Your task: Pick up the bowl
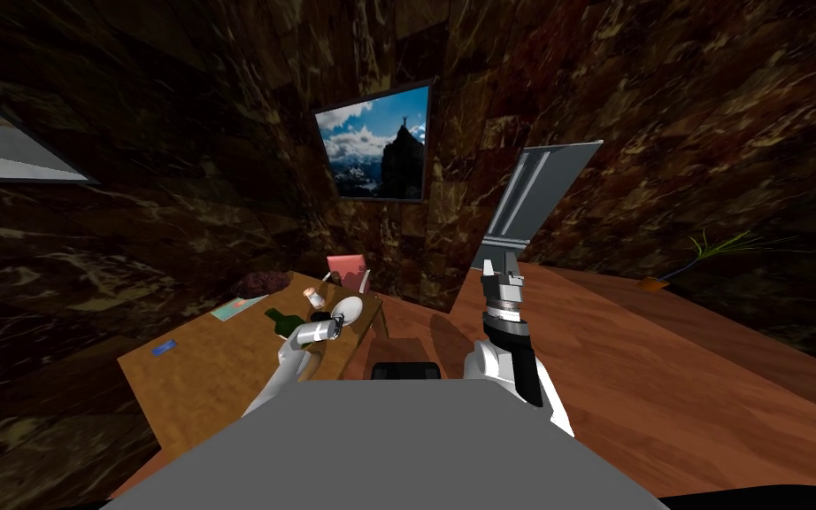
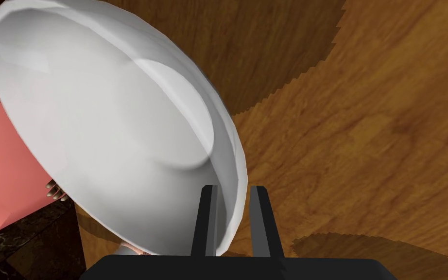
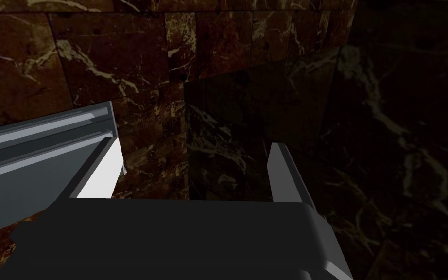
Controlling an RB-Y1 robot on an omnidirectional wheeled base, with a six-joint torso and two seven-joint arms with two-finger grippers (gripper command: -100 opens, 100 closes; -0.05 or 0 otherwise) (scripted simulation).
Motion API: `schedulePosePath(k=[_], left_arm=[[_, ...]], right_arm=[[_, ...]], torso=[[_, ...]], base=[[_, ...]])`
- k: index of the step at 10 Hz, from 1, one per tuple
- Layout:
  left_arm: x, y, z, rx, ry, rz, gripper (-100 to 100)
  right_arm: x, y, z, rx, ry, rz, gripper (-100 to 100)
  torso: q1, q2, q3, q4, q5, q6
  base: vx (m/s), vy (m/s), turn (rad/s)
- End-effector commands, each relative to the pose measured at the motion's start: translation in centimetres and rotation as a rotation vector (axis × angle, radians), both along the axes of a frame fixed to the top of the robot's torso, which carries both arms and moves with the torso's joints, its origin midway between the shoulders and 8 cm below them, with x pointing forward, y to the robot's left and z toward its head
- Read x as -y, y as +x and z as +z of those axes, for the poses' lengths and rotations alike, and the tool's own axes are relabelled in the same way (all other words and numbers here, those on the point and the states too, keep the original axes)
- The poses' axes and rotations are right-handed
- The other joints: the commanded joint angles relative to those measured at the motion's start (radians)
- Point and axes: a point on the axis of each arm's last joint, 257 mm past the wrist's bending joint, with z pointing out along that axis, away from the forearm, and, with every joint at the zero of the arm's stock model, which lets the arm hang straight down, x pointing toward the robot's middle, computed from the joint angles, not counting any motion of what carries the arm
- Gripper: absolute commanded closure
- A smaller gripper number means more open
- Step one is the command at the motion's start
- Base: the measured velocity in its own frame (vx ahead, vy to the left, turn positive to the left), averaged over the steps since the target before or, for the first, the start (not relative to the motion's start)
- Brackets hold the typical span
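Note:
A white bowl (image 2: 111,126) is tilted on its side with my left gripper (image 2: 233,214) shut on its rim, one finger inside and one outside. In the head view the bowl (image 1: 350,309) shows small above the wooden table (image 1: 211,372), at the tip of my left gripper (image 1: 337,324). My right gripper (image 1: 499,270) is raised to the right of the table; its fingers (image 3: 279,170) stand open with nothing between them.
On the table lie a dark green bottle (image 1: 280,320), a small white cup (image 1: 313,297), a teal book (image 1: 236,307) and a blue card (image 1: 164,348). A pink chair (image 1: 346,266) stands beyond the far end. A grey door (image 1: 535,199) is ahead right.

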Motion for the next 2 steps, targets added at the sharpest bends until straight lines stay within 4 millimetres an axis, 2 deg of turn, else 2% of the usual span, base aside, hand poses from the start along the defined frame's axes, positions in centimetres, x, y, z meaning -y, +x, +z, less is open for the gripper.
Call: schedulePosePath(k=[1, 2], left_arm=[[0.0, 0.0, 0.0, 0.0, 0.0, 0.0, 100], [0.02, -0.05, 0.03, -0.003, -0.001, 0.0, 0]], right_arm=[[0.0, 0.0, 0.0, 0.0, 0.0, 0.0, 0], [0.0, 0.0, 0.0, 0.0, 0.0, 0.0, 0]], torso=[[0.0, 0.0, 0.0, 0.0, 0.0, 0.0], [0.001, -0.001, -0.001, 0.0, 0.0, 0.0]], base=[[-0.016, -0.012, 0.003], [0.0, 0.0, 0.0]])
